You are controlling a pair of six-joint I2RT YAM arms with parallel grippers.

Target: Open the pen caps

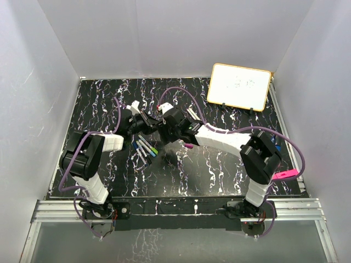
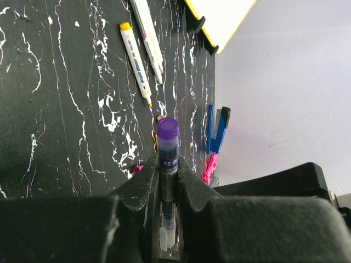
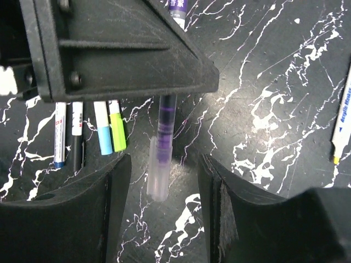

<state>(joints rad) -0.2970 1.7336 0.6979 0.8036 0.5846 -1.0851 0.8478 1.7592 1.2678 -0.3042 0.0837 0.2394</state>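
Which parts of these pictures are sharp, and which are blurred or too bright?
Top external view: even light, but the whiteboard is nearly washed out, its marks unreadable. Left wrist view: the purple pen is sharp, the left fingers dark and soft. Right wrist view: the white veins of the table are crisp, while the right fingers show little detail.

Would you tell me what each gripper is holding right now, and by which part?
The left gripper clamps the purple pen around its barrel; the right gripper is open, holding nothing.
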